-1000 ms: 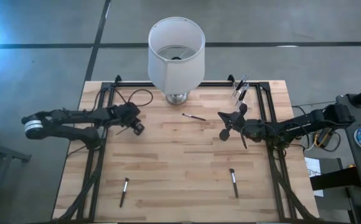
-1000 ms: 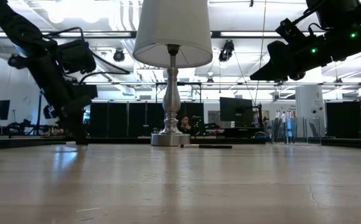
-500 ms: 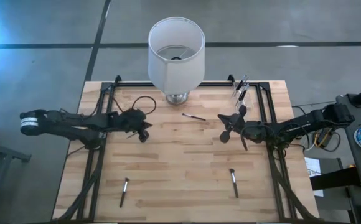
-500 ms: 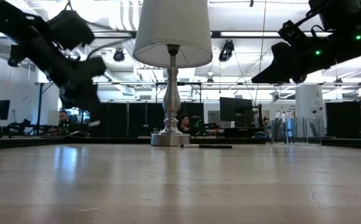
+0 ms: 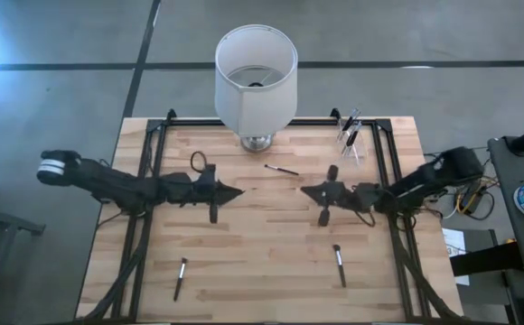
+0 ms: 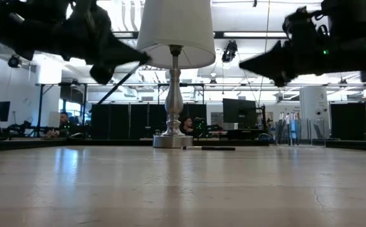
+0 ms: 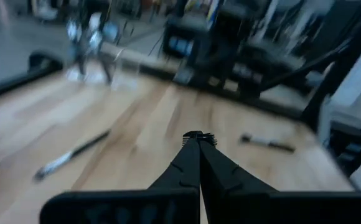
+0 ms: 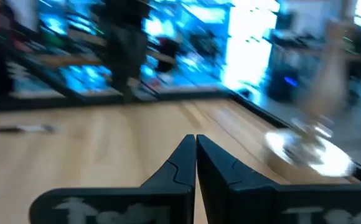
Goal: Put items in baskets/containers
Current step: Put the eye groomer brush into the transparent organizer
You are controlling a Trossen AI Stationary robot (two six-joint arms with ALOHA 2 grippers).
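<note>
Three makeup brushes (image 5: 281, 169) lie loose on the table (image 5: 262, 262), one near the lampshade (image 5: 256, 77), clear cup (image 5: 349, 131) beside it; left pincer (image 5: 237, 191) and right pincer (image 5: 305, 190) closed, empty, hovering mid-table—fetching step, next needs opening over a brush.

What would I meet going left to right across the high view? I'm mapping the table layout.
Left gripper → lamp → brush near the lamp base → right gripper → front-right brush → clear cup holding brushes.

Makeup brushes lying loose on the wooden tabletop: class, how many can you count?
3. One brush lies by the lamp base, one near the front left, one near the front right. More stand in the clear cup, uncounted.
</note>
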